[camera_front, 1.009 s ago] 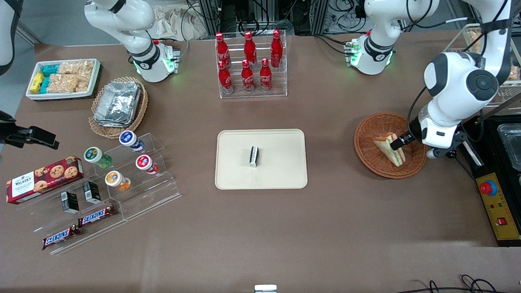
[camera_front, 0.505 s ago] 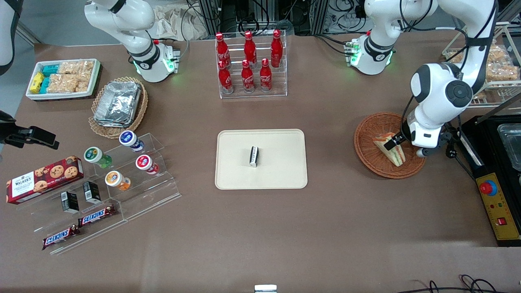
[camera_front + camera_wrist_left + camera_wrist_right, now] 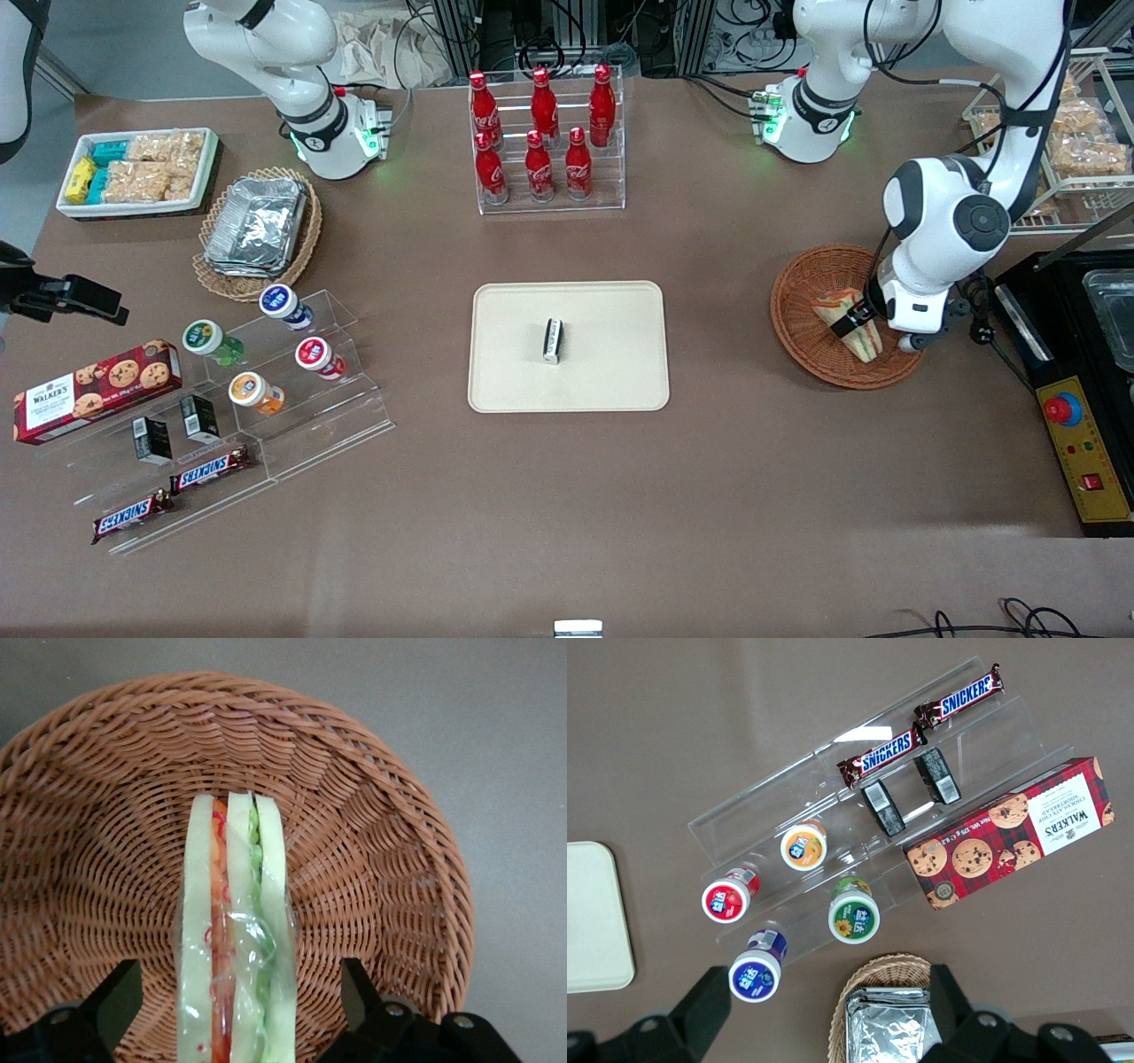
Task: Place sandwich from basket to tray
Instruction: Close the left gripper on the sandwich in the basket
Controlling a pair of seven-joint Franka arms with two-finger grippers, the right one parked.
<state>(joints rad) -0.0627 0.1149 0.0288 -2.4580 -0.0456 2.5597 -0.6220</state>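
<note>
Now my gripper [image 3: 848,321] is still above the sandwich, fingers [image 3: 368,1005] spread wide either side of it w/ clear gaps; nothing gripped yet. Vs. a second ago the arm has dropped mostly straight down over the basket and the open fingers have come down toward the wedge to straddle it, so the approach looks nearly done and going lower to close is, I judge, the next step. Sandwich stands on edge in the basket, near the middle; basket lies near the desk's working-arm end. Clear wrap, three pale bread layers, orange-red stripe beside a green one. Tray [image 3: 611,390] waits mid-desk, well apart, w/ a small black-and-white bar [image 3: 552,340] at its centre.
</note>
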